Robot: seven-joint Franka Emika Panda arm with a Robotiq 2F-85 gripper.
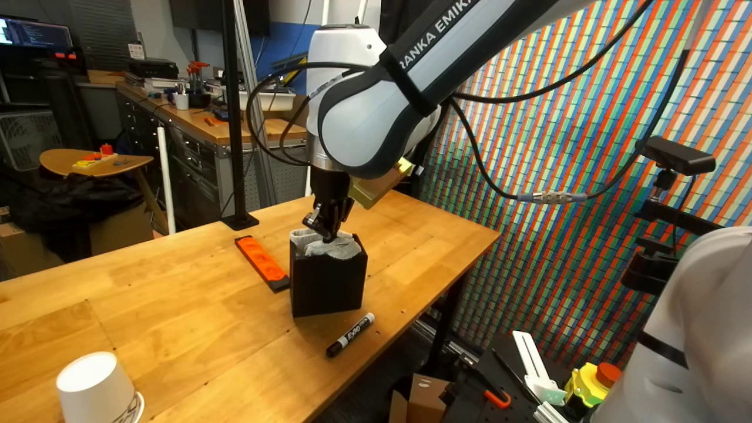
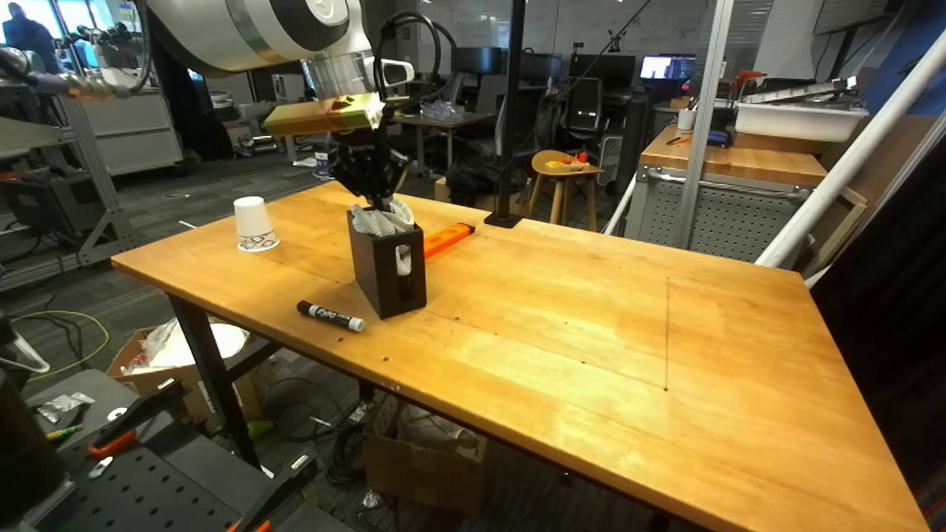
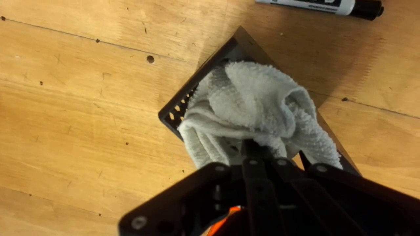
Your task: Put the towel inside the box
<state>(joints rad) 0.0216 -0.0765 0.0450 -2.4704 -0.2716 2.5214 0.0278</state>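
Note:
The grey-white towel (image 1: 338,247) is bunched in the top of the black box (image 1: 328,285), its folds standing above the rim. It also shows in an exterior view (image 2: 380,222), with a bit visible through a slot in the side of the box (image 2: 369,266). In the wrist view the towel (image 3: 256,98) fills most of the box opening, and one perforated corner of the box (image 3: 177,111) is uncovered. My gripper (image 1: 330,238) points down over the box. Its fingers (image 3: 259,149) are close together, with the tips sunk in the folds and partly hidden; they appear closed on cloth.
A black marker (image 1: 351,335) lies near the box by the table edge. An orange and black bar (image 1: 261,259) lies on the other side. An upturned white cup (image 2: 253,222) stands further along the table (image 2: 576,347). A black post (image 2: 508,118) rises from the far edge.

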